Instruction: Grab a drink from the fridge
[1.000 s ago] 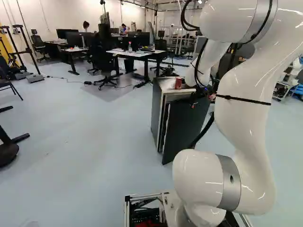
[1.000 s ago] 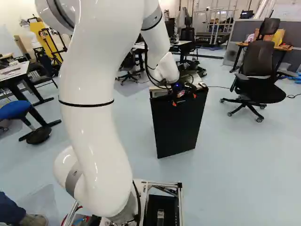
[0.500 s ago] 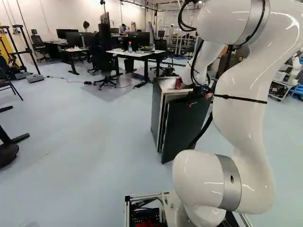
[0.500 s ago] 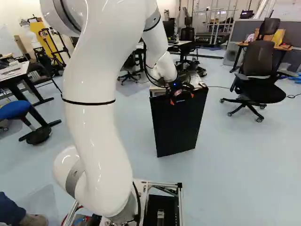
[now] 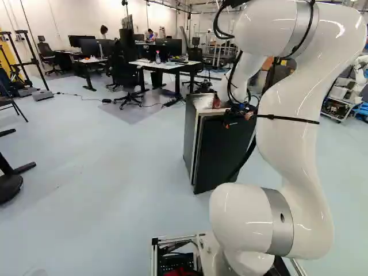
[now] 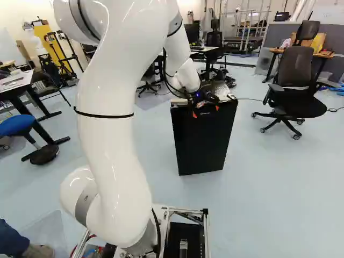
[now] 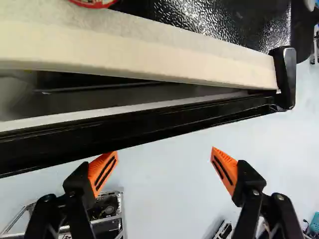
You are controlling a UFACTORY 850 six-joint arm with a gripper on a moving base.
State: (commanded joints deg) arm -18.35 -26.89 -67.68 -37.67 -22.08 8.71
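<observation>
Drink, presumably the red can [image 5: 216, 102], sits atop the fridge [image 5: 191, 132]. Fridge door [image 6: 204, 142] has swung closer to the fridge body over the last second; narrow wedge gap remains. Fingers [image 7: 102, 173] apart, gripping nothing, outside the fridge by the door's upper edge. Inference: closing phase; further push needed.

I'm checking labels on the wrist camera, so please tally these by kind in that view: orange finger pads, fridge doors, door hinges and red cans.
Orange finger pads: 2
Fridge door: 1
Door hinge: 1
Red can, only partly in view: 1
Total: 5
</observation>
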